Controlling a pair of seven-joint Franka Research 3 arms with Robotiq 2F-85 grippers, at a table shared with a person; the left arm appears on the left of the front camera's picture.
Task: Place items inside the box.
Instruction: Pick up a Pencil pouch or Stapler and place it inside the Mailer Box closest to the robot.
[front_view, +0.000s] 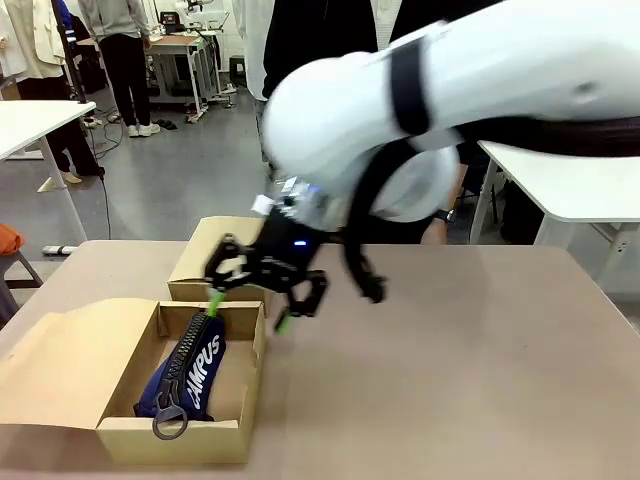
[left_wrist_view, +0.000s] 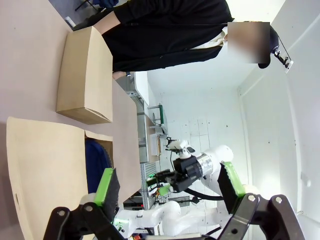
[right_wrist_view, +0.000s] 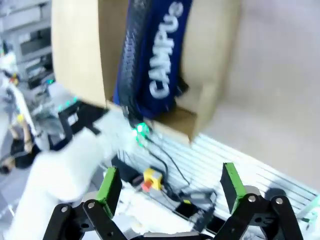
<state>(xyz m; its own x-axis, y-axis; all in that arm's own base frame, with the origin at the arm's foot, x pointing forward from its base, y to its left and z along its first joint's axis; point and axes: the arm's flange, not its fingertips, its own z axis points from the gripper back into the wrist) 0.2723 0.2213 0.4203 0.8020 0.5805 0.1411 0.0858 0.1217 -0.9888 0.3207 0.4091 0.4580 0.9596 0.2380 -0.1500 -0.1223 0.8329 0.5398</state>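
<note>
in the front view the right claw (front_view: 252, 297) hangs over the far edge of the open cardboard box (front_view: 120, 436) at the near left of the tabletop (front_view: 470, 370), its green-padded jaws spread wide with nothing between them. the navy blue zip pouch (front_view: 192, 368) lies inside the box, zip ring toward the camera, one end propped up against the far wall. a second, closed cardboard box (front_view: 205, 262) sits just behind the first, and a person (front_view: 320, 30) in dark clothes stands at the far side. in the left wrist view the left claw (left_wrist_view: 170, 186) is also wide open and empty, held off the tabletop and looking sideways across both boxes — a strip of blue pouch shows past the open flap (left_wrist_view: 47, 170). in the right wrist view the right claw's pads frame empty air, with the pouch and its white lettering lying in the box ahead, well apart from the fingers (right_wrist_view: 111, 186). as a judgement, the pouch counts as placed, but it rests tilted rather than flat: a lifting finger passing close to the raised end could catch the fabric or zip ring and drag it back out, or nudge the light box across the tabletop. the arm's bulk also hangs low over the box, so a careless sweep could clip the flap.
</note>
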